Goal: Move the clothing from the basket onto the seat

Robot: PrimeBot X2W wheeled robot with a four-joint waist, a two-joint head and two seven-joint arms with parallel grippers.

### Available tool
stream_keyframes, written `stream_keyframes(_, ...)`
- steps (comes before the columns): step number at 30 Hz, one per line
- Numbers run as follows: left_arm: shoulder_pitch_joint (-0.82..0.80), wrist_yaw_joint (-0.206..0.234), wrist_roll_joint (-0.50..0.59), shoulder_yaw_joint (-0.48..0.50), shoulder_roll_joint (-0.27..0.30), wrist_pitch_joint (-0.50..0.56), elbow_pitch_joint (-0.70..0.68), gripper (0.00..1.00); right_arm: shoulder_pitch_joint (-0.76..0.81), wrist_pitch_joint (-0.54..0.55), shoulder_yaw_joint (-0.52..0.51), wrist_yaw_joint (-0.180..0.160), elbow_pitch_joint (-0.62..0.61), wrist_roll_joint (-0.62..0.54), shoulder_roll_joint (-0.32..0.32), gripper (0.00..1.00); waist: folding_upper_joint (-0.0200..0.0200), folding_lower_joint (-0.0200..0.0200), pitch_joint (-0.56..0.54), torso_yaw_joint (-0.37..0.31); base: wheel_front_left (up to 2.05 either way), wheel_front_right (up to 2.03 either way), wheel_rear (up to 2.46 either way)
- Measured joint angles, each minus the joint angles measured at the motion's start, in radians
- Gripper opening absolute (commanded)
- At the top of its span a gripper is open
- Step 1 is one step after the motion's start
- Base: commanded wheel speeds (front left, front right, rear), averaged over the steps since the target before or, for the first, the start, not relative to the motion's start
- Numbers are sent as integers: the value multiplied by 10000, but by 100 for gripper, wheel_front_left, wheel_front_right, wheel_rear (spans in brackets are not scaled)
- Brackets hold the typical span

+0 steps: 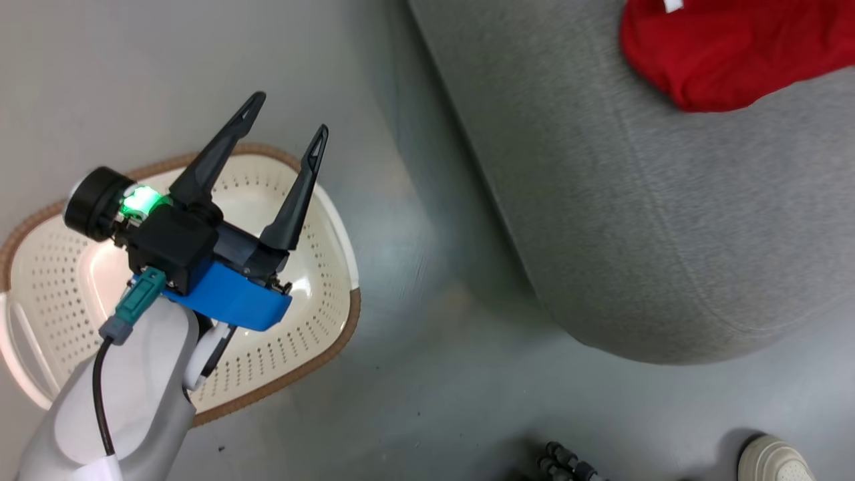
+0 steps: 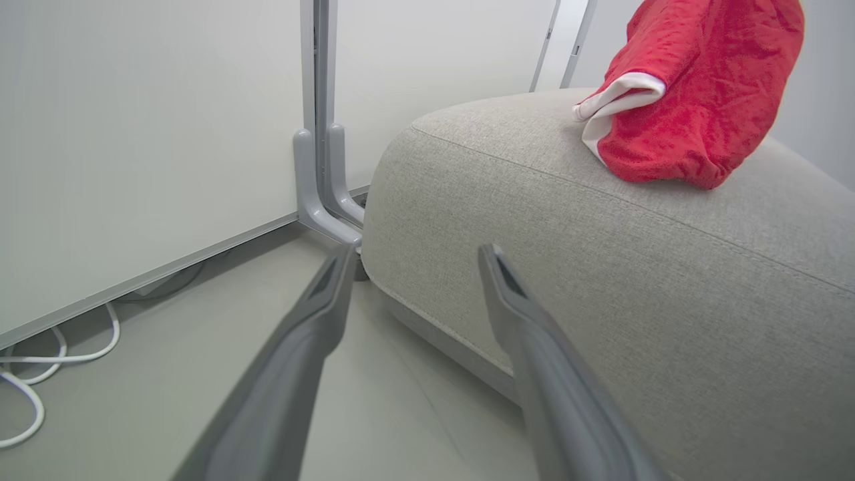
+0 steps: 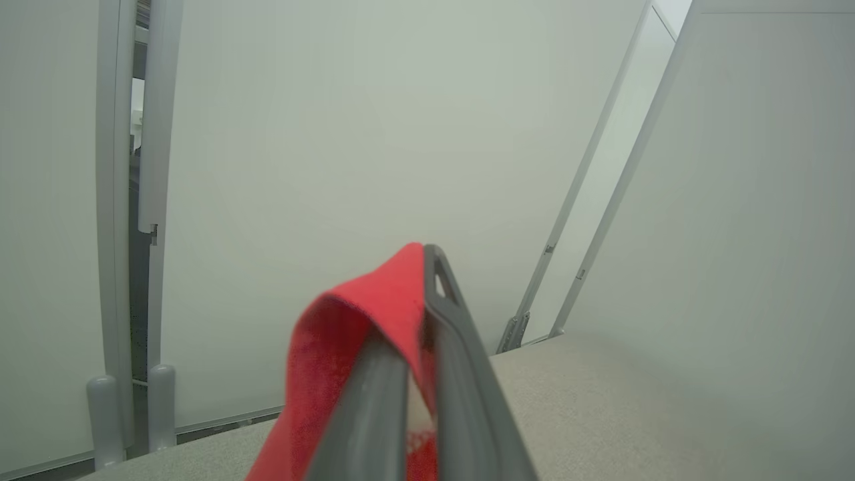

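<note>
While the left gripper [image 1: 290, 115] is held over the basket [image 1: 346, 334] with its jaws spread apart, the red clothing [image 1: 735, 53] is seen resting on the seat [image 1: 634, 200], one fold clamped in the jaws of the right gripper [image 3: 417, 300].

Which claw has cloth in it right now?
The right claw, shut on red clothing above the seat. The left claw is open and empty over the basket.

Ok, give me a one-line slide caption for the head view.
Left gripper open above the basket; red garment over the grey seat.
</note>
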Motion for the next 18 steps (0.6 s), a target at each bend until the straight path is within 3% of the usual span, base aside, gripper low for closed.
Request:
stream_keyframes(9, -383, 0, 167, -199, 77, 46, -280, 100, 1294, -502, -675, 0, 1174, -439, 1492, 0, 0, 0, 1188, 449, 0, 0, 0)
stream_keyframes(18, -503, 0, 127, -343, -17, 44, -46, 100, 1500, -1174, -650, 0, 2318, -696, 1816, 0, 0, -1, 1154, 640, 0, 0, 0)
